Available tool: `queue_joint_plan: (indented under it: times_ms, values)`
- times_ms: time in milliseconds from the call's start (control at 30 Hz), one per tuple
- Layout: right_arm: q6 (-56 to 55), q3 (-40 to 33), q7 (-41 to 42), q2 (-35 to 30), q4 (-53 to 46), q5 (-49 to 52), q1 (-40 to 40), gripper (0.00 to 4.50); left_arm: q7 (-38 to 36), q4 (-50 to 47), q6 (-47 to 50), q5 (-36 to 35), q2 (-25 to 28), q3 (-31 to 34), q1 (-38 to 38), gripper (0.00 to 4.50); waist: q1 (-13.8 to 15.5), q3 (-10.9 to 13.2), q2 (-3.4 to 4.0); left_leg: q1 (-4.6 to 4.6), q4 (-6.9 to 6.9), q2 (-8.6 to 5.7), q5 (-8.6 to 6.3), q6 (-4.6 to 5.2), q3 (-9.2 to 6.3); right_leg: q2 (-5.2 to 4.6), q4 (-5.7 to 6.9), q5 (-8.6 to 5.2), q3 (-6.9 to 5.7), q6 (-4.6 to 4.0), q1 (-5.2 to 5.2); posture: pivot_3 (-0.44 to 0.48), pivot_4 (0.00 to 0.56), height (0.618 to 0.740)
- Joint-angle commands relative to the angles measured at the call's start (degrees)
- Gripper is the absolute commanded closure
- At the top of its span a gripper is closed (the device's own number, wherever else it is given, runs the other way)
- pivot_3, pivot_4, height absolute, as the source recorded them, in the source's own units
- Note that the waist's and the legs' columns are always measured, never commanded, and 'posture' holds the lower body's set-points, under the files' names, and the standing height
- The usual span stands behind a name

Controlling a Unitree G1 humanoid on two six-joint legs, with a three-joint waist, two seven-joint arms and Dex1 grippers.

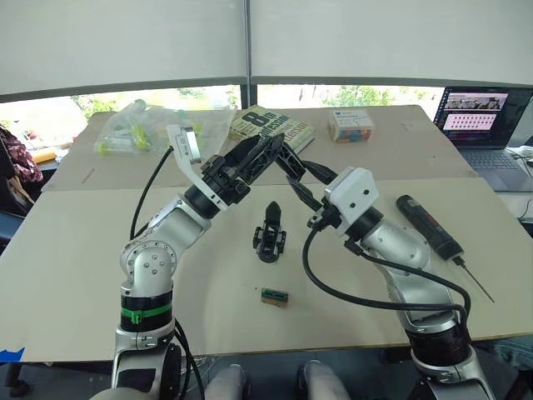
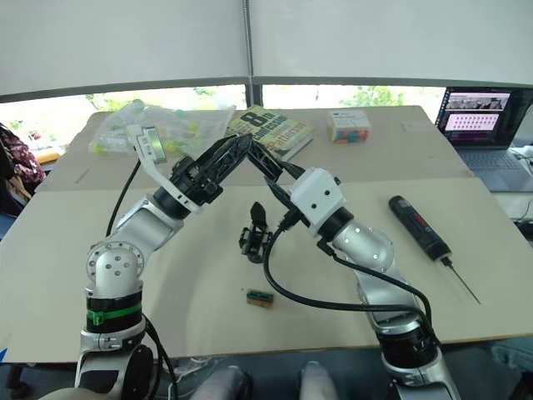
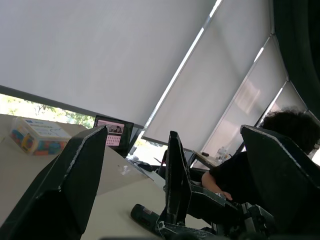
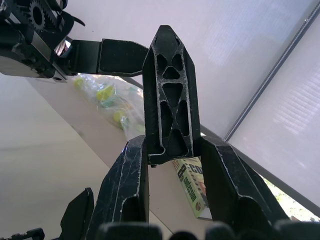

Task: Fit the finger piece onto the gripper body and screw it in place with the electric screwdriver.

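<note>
My right gripper is shut on the finger piece, a black ribbed piece tapering to a point, and holds it up above the table's middle. My left gripper is open, and its fingers stand on either side of the finger piece without touching it. The two grippers meet above the far half of the table. The gripper body stands on the table below them. The electric screwdriver lies on the table to the right, with its bit pointing toward the near edge.
A small green-and-tan block lies near the front of the table. At the back are a plastic bag of yellow-green parts, a book and a box of coloured pieces. A laptop stands at the far right. A person sits to the right of the table.
</note>
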Motion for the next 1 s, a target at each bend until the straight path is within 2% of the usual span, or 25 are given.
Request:
queue_joint_plan:
  times_ms: [33, 200, 233, 267, 367, 433, 467, 567, 633, 667, 800, 900, 1000]
  values:
    - [-2.9, 0.4, 1.0, -0.2, -1.7, -0.8, -0.9, 3.41, -0.2, -1.2, -0.7, -0.8, -0.8, 0.2, -1.3, 1.27, 0.0, 0.0, 0.0, 0.0, 0.0, 0.0, 0.0, 0.0, 0.0, 0.0, 0.0, 0.0, 0.0, 0.0, 0.0, 0.0, 0.15, 0.74]
    - [-3.7, 0.9, 2.0, -0.2, -1.9, -1.2, -0.6, 3.41, -0.3, -2.1, 0.3, -2.0, -1.6, -0.3, -0.4, 3.84, 0.0, 0.0, 0.0, 0.0, 0.0, 0.0, 0.0, 0.0, 0.0, 0.0, -0.01, 0.0, 0.0, 0.0, 0.01, 0.0, 0.15, 0.74]
    - [-3.7, 1.0, 2.2, -0.2, -2.0, -1.2, -0.5, 3.41, -0.2, -2.1, 0.2, -2.1, -1.8, -0.3, -0.3, 4.26, 0.0, 0.0, 0.0, 0.0, 0.0, 0.0, 0.0, 0.0, 0.0, 0.0, -0.01, 0.0, 0.0, 0.0, 0.01, 0.0, 0.15, 0.74]
    - [-3.8, 1.1, 2.5, -0.2, -2.1, -1.2, -0.4, 3.41, 0.0, -2.1, 0.1, -2.3, -2.0, -0.2, -0.3, 4.45, 0.1, 0.0, -0.01, 0.0, 0.0, -0.01, 0.0, 0.0, 0.0, -0.01, -0.01, 0.0, 0.01, 0.0, 0.01, 0.0, 0.15, 0.74]
    - [-2.3, 0.4, 3.3, 0.4, -2.6, 1.1, 0.1, 3.41, 0.3, -2.1, -0.2, -2.3, -2.2, 0.1, -0.3, 4.45, 0.0, 0.0, -0.01, 0.0, 0.0, -0.01, 0.0, 0.0, 0.0, 0.0, -0.01, 0.0, 0.01, 0.0, 0.01, 0.0, 0.15, 0.74]
    - [-1.8, -0.8, 3.5, 0.0, -3.1, 1.5, 0.1, 2.34, 0.4, -2.0, -0.6, -2.5, -2.3, 0.6, -0.3, 4.5, 0.0, 0.0, -0.01, 0.0, 0.0, 0.0, 0.0, 0.0, 0.01, 0.0, -0.01, 0.0, 0.01, 0.0, 0.01, 0.0, 0.15, 0.74]
    - [-1.6, -1.6, 3.7, -0.6, -3.4, 1.7, -0.1, 1.97, 0.5, -1.9, -0.8, -2.7, -2.4, 1.0, -0.3, 4.5, 0.0, 0.0, -0.01, 0.0, 0.0, 0.0, 0.0, 0.0, 0.01, 0.0, -0.01, 0.0, 0.02, 0.0, 0.01, 0.0, 0.15, 0.74]
    - [1.0, -5.8, 5.2, -2.7, -4.2, 4.8, -0.9, 0.94, 0.3, -0.9, -1.1, -3.9, -1.7, 2.8, -1.2, 4.5, 0.1, 0.0, -0.02, 0.0, 0.0, -0.01, 0.0, 0.0, 0.01, 0.0, -0.01, 0.0, 0.02, 0.0, 0.01, 0.0, 0.15, 0.74]
    - [3.7, -8.5, 9.4, -5.5, -4.6, 10.0, -0.4, 0.24, -0.9, 0.2, -0.5, -4.3, 0.1, 3.9, -1.9, 4.5, 0.1, 0.0, -0.03, 0.0, 0.0, -0.01, 0.0, 0.0, 0.01, -0.01, -0.02, 0.0, 0.02, 0.0, 0.03, 0.0, 0.15, 0.74]
    - [4.9, -9.7, 11.4, -6.8, -4.6, 12.4, -0.2, 0.05, -1.5, 0.7, -0.2, -4.3, 1.0, 4.3, -2.1, 4.5, 0.1, 0.0, -0.03, 0.0, 0.01, -0.01, 0.0, 0.01, 0.01, -0.01, -0.02, 0.0, 0.02, 0.0, 0.03, 0.0, 0.15, 0.74]
    - [22.4, -16.4, 19.5, -14.1, -3.8, 31.6, -3.4, 0.05, -12.1, 3.7, 9.3, -8.1, 11.8, 3.4, -2.7, 4.5, -0.2, 0.1, -0.03, 0.0, 0.0, 0.01, -0.02, 0.04, 0.03, 0.03, -0.01, 0.0, 0.02, -0.01, 0.02, 0.0, 0.15, 0.74]
    - [35.7, -17.1, 24.2, -18.9, -3.0, 44.7, -6.6, 0.05, -16.5, 6.4, 14.7, -10.0, 16.4, 2.2, -4.4, 4.5, -0.2, 0.1, -0.04, 0.02, -0.01, 0.07, -0.04, 0.09, 0.09, 0.07, 0.0, 0.0, 0.07, -0.01, 0.01, 0.0, 0.15, 0.74]
    - [44.2, -14.5, 28.5, -22.3, 1.0, 50.7, -10.5, 0.05, -22.6, 8.0, 18.9, -7.4, 20.6, -1.9, -6.5, 4.5, -0.1, 0.1, -0.08, 0.02, -0.01, 0.11, -0.06, 0.12, 0.09, 0.1, -0.03, 0.0, 0.02, -0.01, 0.04, 0.0, 0.15, 0.74]
